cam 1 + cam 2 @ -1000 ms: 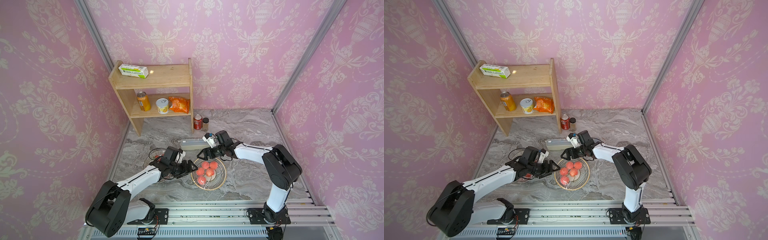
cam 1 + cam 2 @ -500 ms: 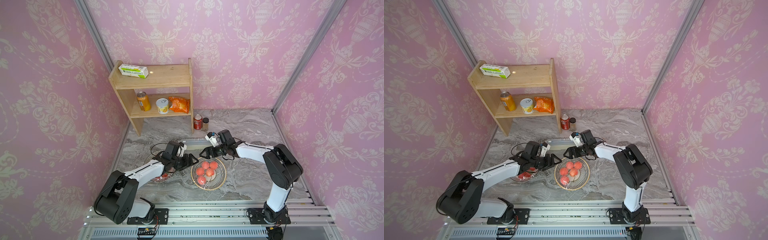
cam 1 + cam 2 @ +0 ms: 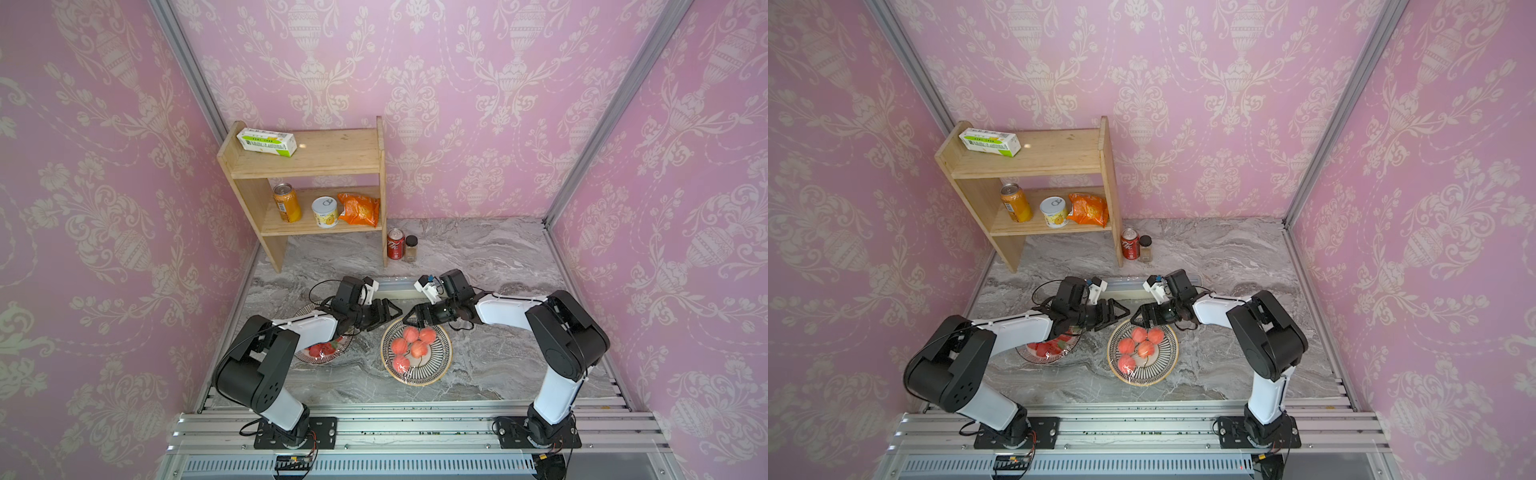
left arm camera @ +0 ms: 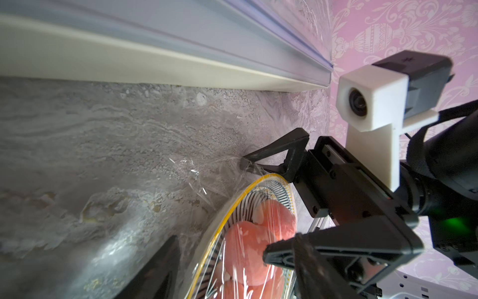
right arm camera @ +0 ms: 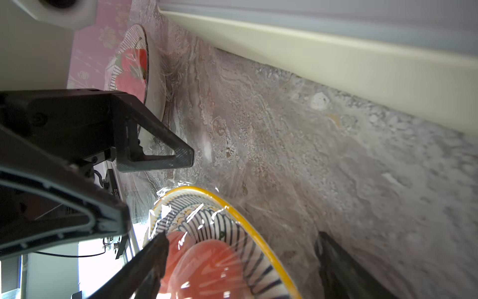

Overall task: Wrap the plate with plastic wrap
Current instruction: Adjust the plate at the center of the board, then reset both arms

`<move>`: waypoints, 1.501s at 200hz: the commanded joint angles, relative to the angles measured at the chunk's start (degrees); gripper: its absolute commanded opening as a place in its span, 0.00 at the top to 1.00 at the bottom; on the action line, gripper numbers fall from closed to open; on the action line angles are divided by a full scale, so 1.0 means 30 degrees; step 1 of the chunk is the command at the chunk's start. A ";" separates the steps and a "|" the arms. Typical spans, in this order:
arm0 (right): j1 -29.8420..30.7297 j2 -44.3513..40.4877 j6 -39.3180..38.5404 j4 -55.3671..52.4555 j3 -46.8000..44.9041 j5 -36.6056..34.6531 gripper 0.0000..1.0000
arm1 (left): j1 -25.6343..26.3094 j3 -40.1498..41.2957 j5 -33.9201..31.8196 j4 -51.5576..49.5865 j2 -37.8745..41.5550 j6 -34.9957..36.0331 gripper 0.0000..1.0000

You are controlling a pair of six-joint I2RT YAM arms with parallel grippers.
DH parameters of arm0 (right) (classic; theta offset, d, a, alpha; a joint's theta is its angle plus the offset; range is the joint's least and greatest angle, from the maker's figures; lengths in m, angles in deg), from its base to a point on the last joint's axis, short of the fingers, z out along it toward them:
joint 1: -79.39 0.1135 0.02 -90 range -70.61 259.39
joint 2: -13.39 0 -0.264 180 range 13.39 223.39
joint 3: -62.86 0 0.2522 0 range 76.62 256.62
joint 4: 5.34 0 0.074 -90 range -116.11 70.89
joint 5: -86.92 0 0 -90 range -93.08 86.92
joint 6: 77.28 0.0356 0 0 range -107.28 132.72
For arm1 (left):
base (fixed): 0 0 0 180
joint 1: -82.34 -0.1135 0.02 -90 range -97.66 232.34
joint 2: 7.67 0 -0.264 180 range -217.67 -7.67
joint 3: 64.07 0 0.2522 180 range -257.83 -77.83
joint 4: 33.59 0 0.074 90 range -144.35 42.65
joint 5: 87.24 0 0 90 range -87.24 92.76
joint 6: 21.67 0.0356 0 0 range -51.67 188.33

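Note:
The striped, yellow-rimmed plate (image 3: 446, 358) (image 3: 1173, 358) holds several peaches under glossy plastic wrap (image 4: 194, 171) (image 5: 204, 220), which also lies crinkled on the marble toward the long cream box (image 3: 395, 289) (image 4: 155, 51). My left gripper (image 3: 392, 312) (image 4: 239, 274) hovers at the plate's far-left rim with its jaws apart and nothing between them. Facing it, my right gripper (image 3: 409, 321) (image 5: 240, 255) stands open astride the far rim (image 5: 248, 216). One right fingertip (image 4: 243, 163) touches the wrinkled film beside the plate.
A second plate (image 3: 322, 353) of red fruit lies under my left forearm. A wooden shelf (image 3: 316, 166) at the back left carries a green-and-white carton (image 3: 266, 142), cans and an orange bag. A red can (image 3: 395, 244) and a small jar (image 3: 411, 248) stand beside it.
My left gripper swung away from the red-fruit plate toward the far rim of the peach plate, and its jaws narrowed somewhat. The right gripper has hardly moved.

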 commanded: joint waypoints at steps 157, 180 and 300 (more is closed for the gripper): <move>-0.9596 -1.4372 -0.2447 -0.6587 -0.4568 -1.5291 0.00 | -0.5583 -0.2890 -0.9225 -0.8627 0.7207 0.8504 0.01; -0.9932 -1.3246 -0.3537 -0.0825 -0.7122 -1.5290 0.00 | -0.8049 -0.1563 -1.2257 -0.5778 0.8460 1.0065 0.01; -0.9373 -0.5588 -0.5784 1.4076 -0.9814 -1.2886 0.00 | -1.2170 0.3595 -1.1355 0.8200 0.3674 1.3492 0.01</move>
